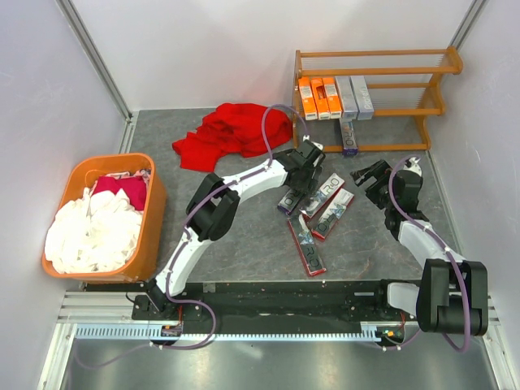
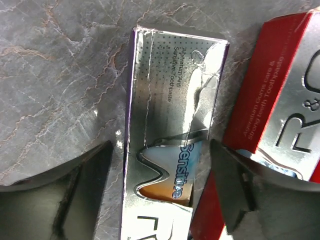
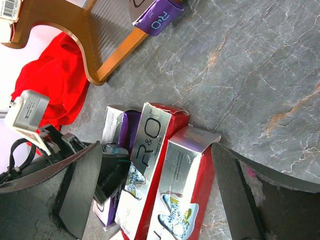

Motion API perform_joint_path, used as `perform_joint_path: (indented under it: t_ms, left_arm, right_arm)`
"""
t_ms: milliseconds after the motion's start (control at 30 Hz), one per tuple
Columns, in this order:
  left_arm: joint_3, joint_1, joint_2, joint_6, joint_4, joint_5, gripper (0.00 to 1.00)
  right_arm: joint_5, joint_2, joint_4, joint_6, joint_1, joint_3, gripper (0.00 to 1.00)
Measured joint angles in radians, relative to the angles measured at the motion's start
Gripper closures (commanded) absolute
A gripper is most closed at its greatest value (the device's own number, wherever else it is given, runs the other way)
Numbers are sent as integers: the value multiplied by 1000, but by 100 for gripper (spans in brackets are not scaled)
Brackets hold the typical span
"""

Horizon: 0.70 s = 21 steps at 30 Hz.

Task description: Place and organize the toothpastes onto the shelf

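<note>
Currently lying flat on the table [image 1: 252, 244], the silver-and-purple toothpaste box [image 2: 170, 100] is pointing its long axis diagonally toward the shelf [image 1: 374, 54]. The left gripper [image 2: 159, 150] is straddling it, jaws wide and unclamped. The right gripper [image 1: 363, 180] is hovering nearby, jaws spread wide.

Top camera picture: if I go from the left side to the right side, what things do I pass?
Orange basket → red cloth → left gripper → right gripper. The shelf and the toothpaste boxes overlap these, so they are left out.
</note>
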Motion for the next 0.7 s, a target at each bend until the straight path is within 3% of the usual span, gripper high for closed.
perform_joint_path:
  t_ms: [433, 700]
  left_arm:
    - [12, 1, -2, 4, -38, -58, 38]
    - [-83, 41, -140, -16, -31, -37, 44]
  right_arm:
    - [2, 12, -4, -17, 78, 0, 2]
    - [22, 13, -25, -19, 158, 20, 2]
